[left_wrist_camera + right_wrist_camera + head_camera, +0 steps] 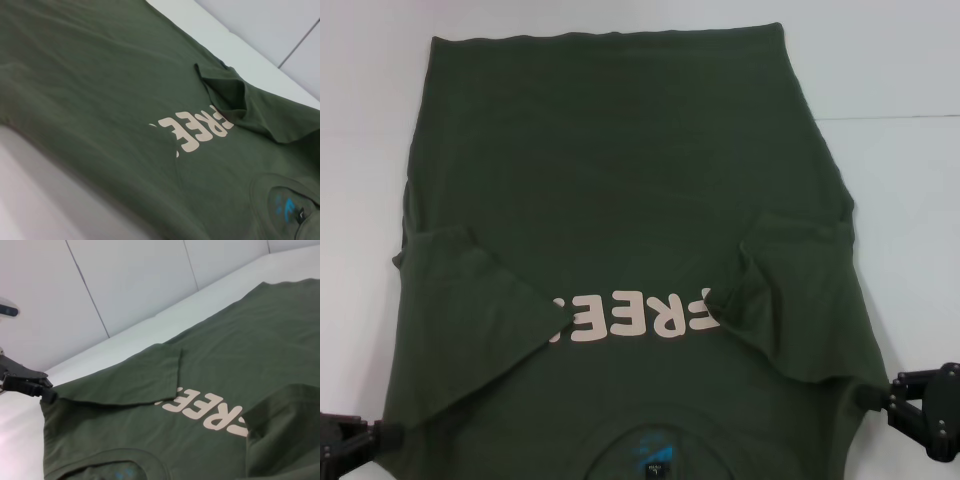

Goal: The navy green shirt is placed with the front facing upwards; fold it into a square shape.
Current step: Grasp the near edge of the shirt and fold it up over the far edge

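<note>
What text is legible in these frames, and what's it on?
"REE": pale pink lettering on the chest of the navy green shirt, upside down in the head view. Its two ends are hidden under the folded-in sleeves; the left wrist view shows "FREE".
Blue print on the neck label: too small to read.
No other text is visible.

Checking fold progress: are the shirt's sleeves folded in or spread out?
Folded in. Both sleeves lie over the shirt's front, covering the ends of the lettering.

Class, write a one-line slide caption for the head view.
Green shirt, both sleeves folded in, left pincer and right pincer at its shoulders.
</note>
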You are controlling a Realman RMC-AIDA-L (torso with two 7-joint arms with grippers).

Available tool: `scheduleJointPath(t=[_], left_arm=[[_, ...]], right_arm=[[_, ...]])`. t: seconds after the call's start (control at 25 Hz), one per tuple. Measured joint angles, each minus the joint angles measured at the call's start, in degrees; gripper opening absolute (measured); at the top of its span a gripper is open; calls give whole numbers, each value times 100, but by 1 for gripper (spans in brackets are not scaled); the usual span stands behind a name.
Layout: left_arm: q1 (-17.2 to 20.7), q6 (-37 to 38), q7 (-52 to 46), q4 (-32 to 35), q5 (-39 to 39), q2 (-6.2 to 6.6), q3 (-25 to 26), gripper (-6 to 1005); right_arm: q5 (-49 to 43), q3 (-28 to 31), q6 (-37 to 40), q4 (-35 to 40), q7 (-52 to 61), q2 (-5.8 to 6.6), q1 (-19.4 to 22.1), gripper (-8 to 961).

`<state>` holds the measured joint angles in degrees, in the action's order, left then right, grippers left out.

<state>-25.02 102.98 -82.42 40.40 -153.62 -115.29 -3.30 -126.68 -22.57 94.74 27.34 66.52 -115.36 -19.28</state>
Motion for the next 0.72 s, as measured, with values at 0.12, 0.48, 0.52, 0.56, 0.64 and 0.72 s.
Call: scheduleJointPath(t=[0.12,0.48,0.52,0.56,0.64,0.72], left_arm=[[30,124,124,32,-12,14,56,8],[230,623,798,112,-24,-9,133,9],[263,670,896,127,-25,-17,134,9],[283,697,965,133,-25,-20,142,9],[325,787,1143,141,-25,-32,161,9],[357,878,1284,141,-27,-46,171,9]], right_arm=[[3,19,117,-1,-141,1,96,52],[3,201,459,-10,-731,21,573,53],[4,273,544,-10,-823,25,637,53],[3,351,629,-10,-927,28,706,53],[-6,531,858,-13,-1196,34,863,53],[-24,637,1011,-16,-1349,48,999,53]])
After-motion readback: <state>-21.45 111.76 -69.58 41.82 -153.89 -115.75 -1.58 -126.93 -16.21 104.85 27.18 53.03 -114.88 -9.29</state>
